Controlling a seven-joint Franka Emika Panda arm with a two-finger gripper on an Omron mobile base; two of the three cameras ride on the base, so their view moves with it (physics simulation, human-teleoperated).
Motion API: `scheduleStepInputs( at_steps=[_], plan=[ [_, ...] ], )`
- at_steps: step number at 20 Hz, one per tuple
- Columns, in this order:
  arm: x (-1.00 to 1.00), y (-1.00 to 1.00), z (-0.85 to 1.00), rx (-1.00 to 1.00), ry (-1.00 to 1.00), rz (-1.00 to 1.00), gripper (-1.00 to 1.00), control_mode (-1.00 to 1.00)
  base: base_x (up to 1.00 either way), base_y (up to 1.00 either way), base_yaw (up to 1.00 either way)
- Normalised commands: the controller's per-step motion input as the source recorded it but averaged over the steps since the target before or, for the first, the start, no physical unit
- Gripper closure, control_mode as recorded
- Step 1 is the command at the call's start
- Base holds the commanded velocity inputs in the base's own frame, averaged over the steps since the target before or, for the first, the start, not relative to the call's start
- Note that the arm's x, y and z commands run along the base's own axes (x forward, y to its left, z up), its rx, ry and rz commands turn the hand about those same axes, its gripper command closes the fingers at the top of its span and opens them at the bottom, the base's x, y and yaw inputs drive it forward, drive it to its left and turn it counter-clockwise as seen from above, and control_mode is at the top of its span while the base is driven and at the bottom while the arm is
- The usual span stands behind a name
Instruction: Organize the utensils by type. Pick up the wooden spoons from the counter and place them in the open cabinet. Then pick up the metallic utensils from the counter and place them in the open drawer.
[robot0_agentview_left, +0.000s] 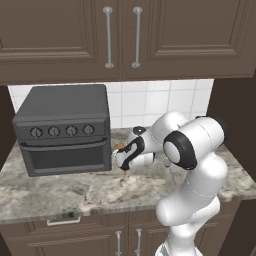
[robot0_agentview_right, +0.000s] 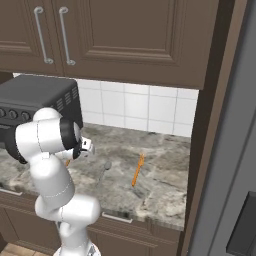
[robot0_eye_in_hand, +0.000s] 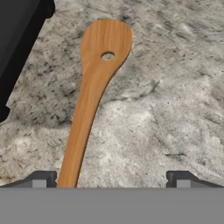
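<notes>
Claw (robot0_eye_in_hand: 111, 179) wide open, low over wooden spoon (robot0_eye_in_hand: 94, 87).

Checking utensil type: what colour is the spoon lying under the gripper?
Orange-brown wood grain, a small hole in the bowl; the wooden spoon shows best in the hand view.
</notes>
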Motion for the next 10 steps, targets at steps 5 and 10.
scheduleStepInputs(
  at_steps=[5, 10],
  plan=[
    [0.02, 0.12, -0.31, -0.01, 0.00, 0.00, -1.00, -1.00, 0.00, 0.00, 0.00],
    [-0.11, -0.03, -0.56, -0.04, 0.02, 0.00, -1.00, -1.00, 0.00, 0.00, 0.00]
  ],
)
